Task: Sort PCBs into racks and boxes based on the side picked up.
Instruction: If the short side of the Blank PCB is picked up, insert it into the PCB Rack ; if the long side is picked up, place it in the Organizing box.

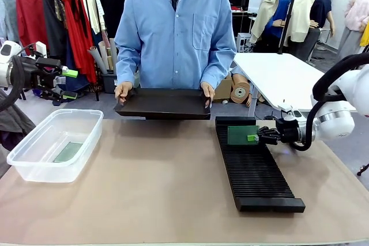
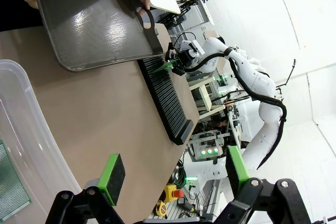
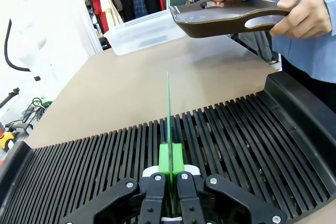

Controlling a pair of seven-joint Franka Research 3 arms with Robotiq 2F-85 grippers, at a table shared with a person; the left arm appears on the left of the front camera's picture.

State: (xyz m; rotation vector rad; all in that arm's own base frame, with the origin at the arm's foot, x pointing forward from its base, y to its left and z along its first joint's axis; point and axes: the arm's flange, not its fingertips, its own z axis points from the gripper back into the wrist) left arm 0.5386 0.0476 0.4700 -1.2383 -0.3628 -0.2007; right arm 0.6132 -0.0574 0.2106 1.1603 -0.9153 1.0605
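A green PCB (image 1: 242, 135) stands on edge over the far end of the long black slotted rack (image 1: 256, 177), with my right gripper (image 1: 252, 137) shut on its edge. Seen from the right wrist, the board (image 3: 168, 114) rises thin and upright from between the pads (image 3: 164, 162) above the rack's slots (image 3: 236, 135). Another PCB (image 1: 68, 151) lies flat inside the clear box (image 1: 34, 162) at the left. My left gripper (image 1: 70, 83) hangs open above and behind the box; its green pads (image 2: 112, 176) are spread apart with nothing between them.
A person in a blue shirt at the far edge holds a shallow black tray (image 1: 164, 103) with both hands, just above the table. The brown tabletop (image 1: 150, 188) between box and rack is bare. A white table (image 1: 282, 76) stands behind at the right.
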